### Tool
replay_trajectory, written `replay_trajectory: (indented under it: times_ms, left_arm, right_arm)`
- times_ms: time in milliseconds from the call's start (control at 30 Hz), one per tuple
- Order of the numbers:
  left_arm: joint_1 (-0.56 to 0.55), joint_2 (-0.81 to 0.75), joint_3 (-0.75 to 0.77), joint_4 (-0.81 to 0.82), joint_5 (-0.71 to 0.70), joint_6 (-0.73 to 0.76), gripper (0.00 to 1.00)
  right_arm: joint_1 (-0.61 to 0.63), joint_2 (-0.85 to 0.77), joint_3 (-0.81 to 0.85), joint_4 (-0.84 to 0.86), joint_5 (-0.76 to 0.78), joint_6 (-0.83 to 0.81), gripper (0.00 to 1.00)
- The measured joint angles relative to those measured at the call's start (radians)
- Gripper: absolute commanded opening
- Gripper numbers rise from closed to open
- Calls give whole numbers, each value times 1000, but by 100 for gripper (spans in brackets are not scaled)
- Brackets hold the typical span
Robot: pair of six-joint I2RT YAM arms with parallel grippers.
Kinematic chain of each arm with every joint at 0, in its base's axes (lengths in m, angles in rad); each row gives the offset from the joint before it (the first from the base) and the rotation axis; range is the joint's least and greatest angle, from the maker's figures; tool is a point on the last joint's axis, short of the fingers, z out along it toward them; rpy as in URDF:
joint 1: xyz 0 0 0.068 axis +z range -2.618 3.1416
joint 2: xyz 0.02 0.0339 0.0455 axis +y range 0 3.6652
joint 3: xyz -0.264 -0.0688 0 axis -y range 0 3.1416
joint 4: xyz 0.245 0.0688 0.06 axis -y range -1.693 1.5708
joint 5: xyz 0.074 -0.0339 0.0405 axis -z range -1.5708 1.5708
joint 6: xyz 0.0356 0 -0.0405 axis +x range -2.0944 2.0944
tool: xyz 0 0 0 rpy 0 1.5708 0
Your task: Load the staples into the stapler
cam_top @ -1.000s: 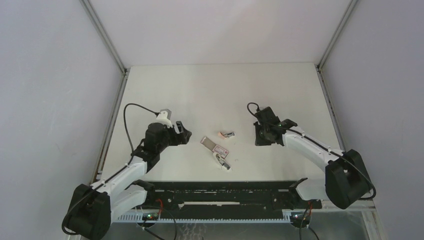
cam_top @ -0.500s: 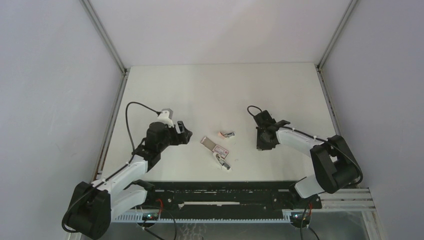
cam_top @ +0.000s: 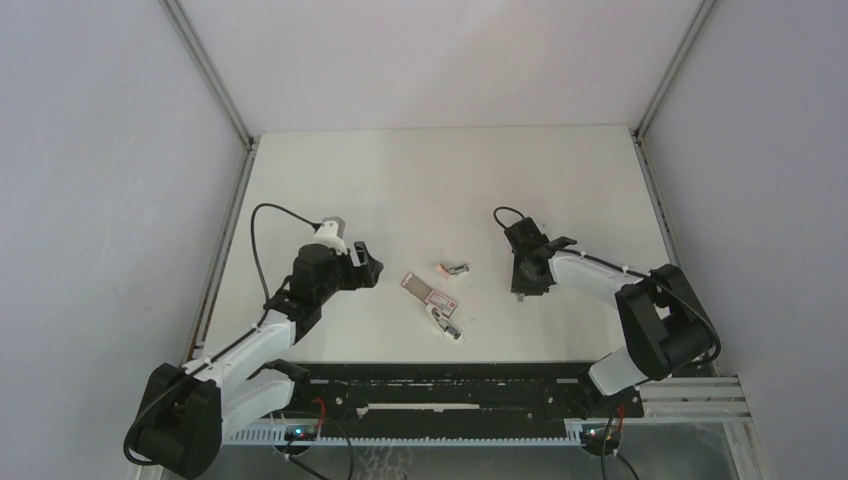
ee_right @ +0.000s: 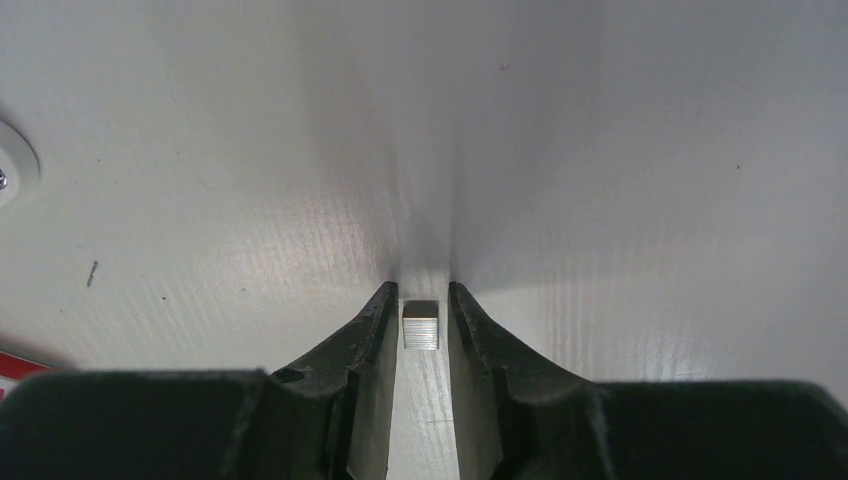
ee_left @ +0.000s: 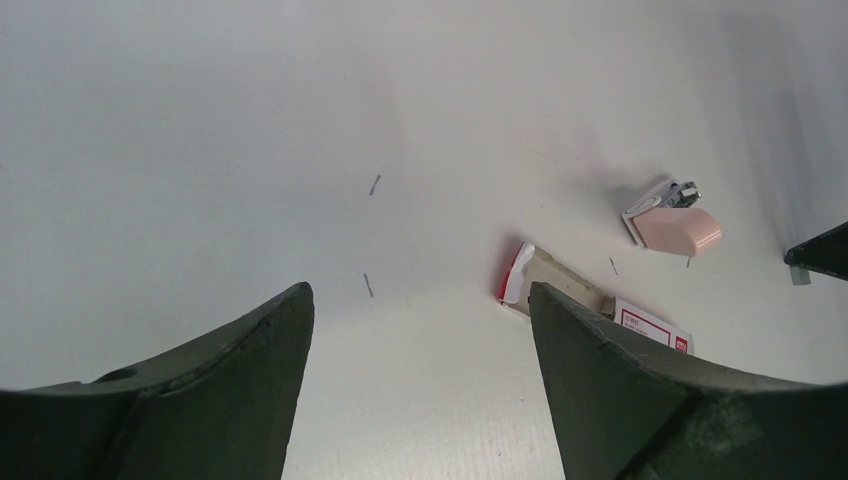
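Top view first. Your right gripper [cam_top: 522,284] is down at the table [cam_top: 440,180], well to the right of the pink stapler [cam_top: 455,268] and the staple box [cam_top: 422,289]. The left gripper [cam_top: 367,268] hangs on their other side. The staples are just visible from up here, a small grey block at the right gripper's fingertips. I judge there's a fair carry across to the stapler, so a weak hold will cost you.

Left wrist now. The left gripper [ee_left: 417,300] is spread wide with nothing in it. The stapler [ee_left: 680,225] lies beyond the box [ee_left: 555,290], and loose staples [ee_left: 375,184] dot the table. Nothing braces that stapler, so push a strip at it and it will likely skate away.

Right wrist, and here's the danger. The staples [ee_right: 421,325], a short block, lie flat on the table between your fingers [ee_right: 372,330]. A sliver of table shows on each side, so the jaws are narrowed around the block but, as far as I can see, not clamped on it. Close off-centre and that little block can twist, squirt out or break apart. Press any lower and the tips may scrape the table and miss it.
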Motion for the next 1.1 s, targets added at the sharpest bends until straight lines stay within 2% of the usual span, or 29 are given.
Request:
replay_trajectory:
  times_ms: [800,1100]
  left_arm:
    - [0,-1,0,0,-16,8,83]
    - [0,-6,0,4,-12,16,83]
  right_arm:
    - [51,12,14,-30,55,43,22]
    - [55,14,17,-33,57,47,14]
